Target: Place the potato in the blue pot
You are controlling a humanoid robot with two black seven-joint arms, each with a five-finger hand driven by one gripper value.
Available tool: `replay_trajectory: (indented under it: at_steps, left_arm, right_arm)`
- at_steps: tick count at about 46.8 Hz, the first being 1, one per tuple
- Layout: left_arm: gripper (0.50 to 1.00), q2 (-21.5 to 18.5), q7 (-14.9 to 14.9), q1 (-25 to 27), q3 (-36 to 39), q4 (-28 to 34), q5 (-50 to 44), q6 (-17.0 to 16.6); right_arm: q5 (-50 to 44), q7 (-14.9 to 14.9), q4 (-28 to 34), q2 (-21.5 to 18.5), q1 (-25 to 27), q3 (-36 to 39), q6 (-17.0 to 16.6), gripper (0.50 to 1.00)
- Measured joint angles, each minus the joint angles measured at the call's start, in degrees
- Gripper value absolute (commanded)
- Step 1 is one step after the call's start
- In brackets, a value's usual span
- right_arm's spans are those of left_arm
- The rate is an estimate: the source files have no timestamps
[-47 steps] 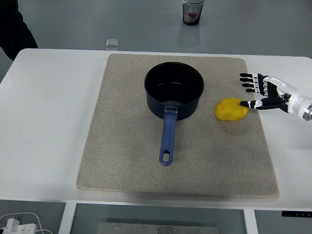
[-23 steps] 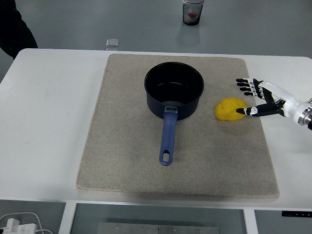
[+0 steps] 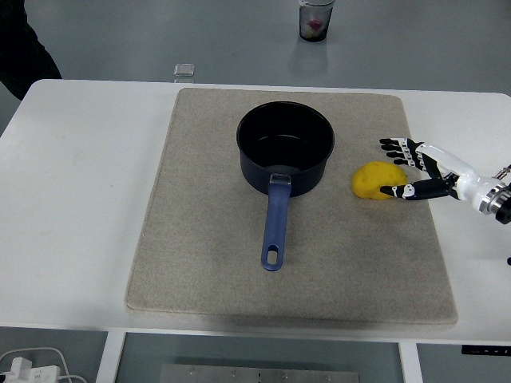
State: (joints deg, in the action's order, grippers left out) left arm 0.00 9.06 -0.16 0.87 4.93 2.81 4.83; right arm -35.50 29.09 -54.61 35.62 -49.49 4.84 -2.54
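Observation:
A yellow potato (image 3: pixel 376 179) lies on the beige mat (image 3: pixel 207 239), just right of the blue pot (image 3: pixel 285 147). The pot stands upright and empty at the mat's middle back, its blue handle (image 3: pixel 275 225) pointing toward me. My right hand (image 3: pixel 397 168) reaches in from the right edge. Its fingers are spread around the potato's right end, with the thumb tip at the potato's lower right and the other fingertips at its upper right. The fingers are not closed on the potato. My left arm is out of view.
A small clear block (image 3: pixel 184 71) sits at the table's back edge left of the mat. A cup (image 3: pixel 315 19) stands on the floor beyond the table. A person's dark sleeve (image 3: pixel 20 48) shows at the top left.
My right hand has moved down and left, closing in on the potato's right end, with the thumb coming over its lower right side. The potato and pot have not moved.

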Motion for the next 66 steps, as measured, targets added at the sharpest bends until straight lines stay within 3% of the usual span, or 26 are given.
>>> replay_trajectory:
  at_steps: [26, 36, 40, 44, 54, 66]
  left_arm:
    - [0.996, 0.00, 0.01, -0.02, -0.01, 0.00, 0.00, 0.00]
    - [0.996, 0.00, 0.01, -0.02, -0.06, 0.04, 0.01, 0.00]
    - [0.996, 0.00, 0.01, -0.02, -0.08, 0.07, 0.00, 0.00]
    - [0.996, 0.00, 0.01, -0.02, -0.08, 0.07, 0.00, 0.00]
    - [0.996, 0.00, 0.01, -0.02, -0.08, 0.00, 0.00, 0.00]
    - [0.996, 0.00, 0.02, -0.06, -0.08, 0.05, 0.00, 0.00]
  right_arm:
    - [-0.55, 0.87, -1.67, 0.16, 1.07, 0.41, 1.29, 0.899]
    - [-0.45, 1.06, -1.82, -0.54, 1.54, 0.65, 3.10, 0.805]
    - [-0.45, 1.18, -1.82, -1.38, 1.77, 0.79, 3.60, 0.795]
    - [-0.50, 1.54, -1.82, -1.87, 2.02, 0.80, 3.94, 0.742]
    - [-0.59, 1.67, -1.73, -3.09, 2.11, 0.69, 5.37, 0.500]
    - [-0.53, 1.67, -1.70, -3.15, 1.93, 0.82, 6.04, 0.500]
